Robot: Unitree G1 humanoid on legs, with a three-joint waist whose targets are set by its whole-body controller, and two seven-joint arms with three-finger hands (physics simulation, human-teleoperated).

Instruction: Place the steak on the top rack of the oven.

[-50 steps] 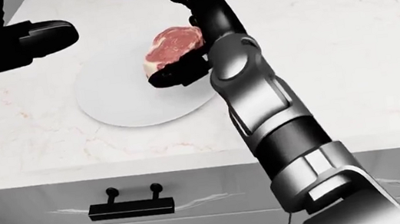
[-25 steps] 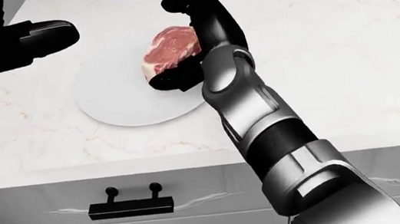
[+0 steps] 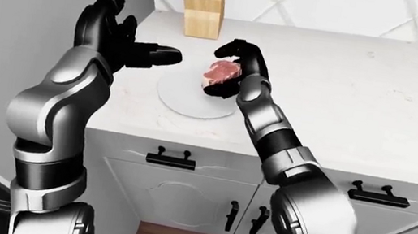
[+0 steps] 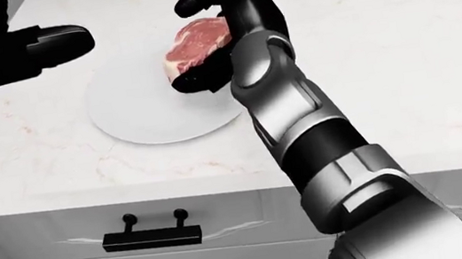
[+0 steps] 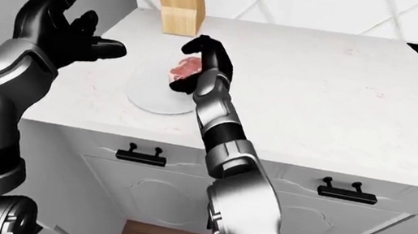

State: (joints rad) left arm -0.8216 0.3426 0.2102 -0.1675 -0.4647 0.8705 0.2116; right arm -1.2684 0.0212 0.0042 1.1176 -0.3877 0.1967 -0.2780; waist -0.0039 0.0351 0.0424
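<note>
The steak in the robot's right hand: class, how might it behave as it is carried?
The steak looks thick, so probably sags little. The right hand pinches only one edge, so it may slip or swing above the plate.

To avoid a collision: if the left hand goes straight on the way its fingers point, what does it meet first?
Probably the steak held by the right hand: the open left hand points its thumb toward it. Depth is unclear.

Head view looks steeply down, close on the counter (image 4: pixel 399 47); both eye views, wider, share it.
</note>
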